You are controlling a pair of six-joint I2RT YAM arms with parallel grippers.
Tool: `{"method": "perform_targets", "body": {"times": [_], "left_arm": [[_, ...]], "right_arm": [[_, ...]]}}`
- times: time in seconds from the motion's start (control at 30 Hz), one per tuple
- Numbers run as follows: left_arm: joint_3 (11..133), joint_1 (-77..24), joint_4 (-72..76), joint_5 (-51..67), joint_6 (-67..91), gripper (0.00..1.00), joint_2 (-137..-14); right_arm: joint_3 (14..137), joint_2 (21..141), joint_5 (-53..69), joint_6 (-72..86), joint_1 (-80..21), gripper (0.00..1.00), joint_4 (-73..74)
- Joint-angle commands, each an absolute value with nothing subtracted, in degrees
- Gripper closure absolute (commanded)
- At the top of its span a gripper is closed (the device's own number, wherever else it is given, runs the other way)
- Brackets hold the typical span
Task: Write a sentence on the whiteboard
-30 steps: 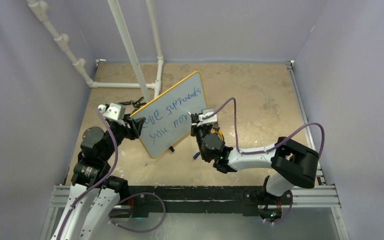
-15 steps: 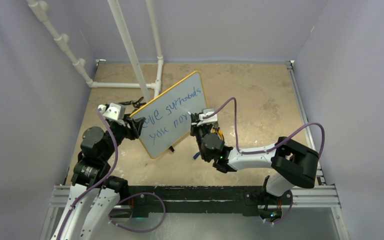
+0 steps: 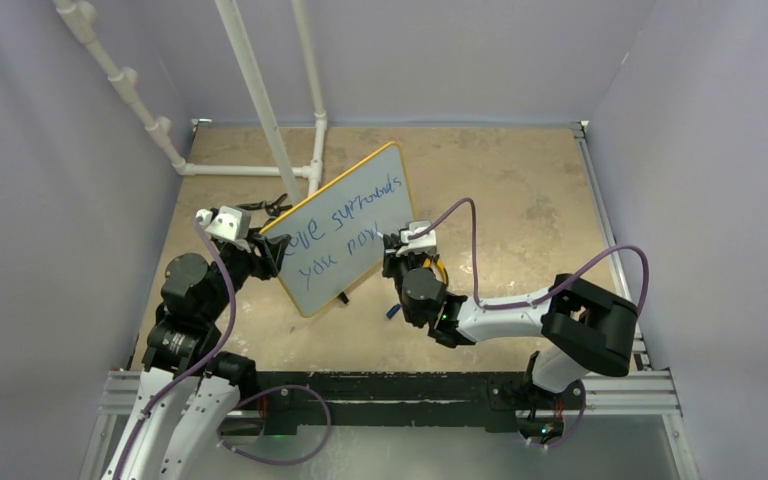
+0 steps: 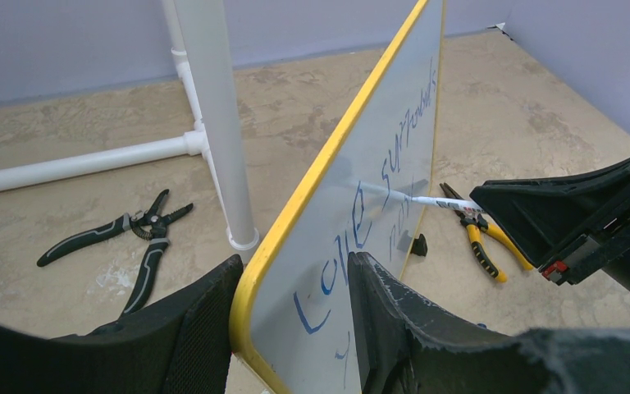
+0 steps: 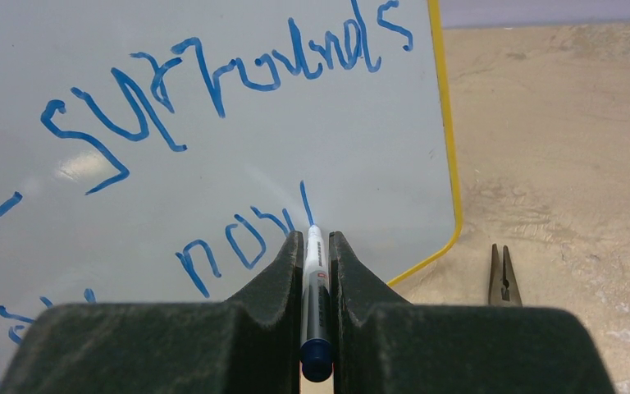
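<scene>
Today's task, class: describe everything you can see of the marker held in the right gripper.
The marker is a slim pen, plastic by its look, with a white barrel, small dark and red print along it, and a dark blue end nearest the wrist camera. It lies lengthwise between the fingers of the right gripper, which is shut on it. Its tip appears to touch the standing whiteboard at the foot of a blue stroke after the second line's last word.

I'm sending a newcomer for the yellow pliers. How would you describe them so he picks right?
Find the big yellow-framed whiteboard. On the table facing its written side lie the yellow-handled pliers. The other pliers, behind the board by the white pipe, have black handles.
</scene>
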State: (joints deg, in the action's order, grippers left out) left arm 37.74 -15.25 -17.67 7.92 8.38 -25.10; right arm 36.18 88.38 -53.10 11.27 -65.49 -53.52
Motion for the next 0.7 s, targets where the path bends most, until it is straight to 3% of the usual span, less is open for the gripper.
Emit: {"method": "perform_targets", "body": {"times": [0.0,0.67], "left_arm": [[37.79,-15.29,-16.0,8.63,8.79,0.51,-25.05],[37.79,-15.29,-16.0,8.62,8.7,0.51,-25.08]], "right_arm": [[35.79,88.24,-51.81,13.19,-65.13,1.0,-54.48],[33.08,85.52,-54.05,12.24,-64.31,1.0,-55.54]]}}
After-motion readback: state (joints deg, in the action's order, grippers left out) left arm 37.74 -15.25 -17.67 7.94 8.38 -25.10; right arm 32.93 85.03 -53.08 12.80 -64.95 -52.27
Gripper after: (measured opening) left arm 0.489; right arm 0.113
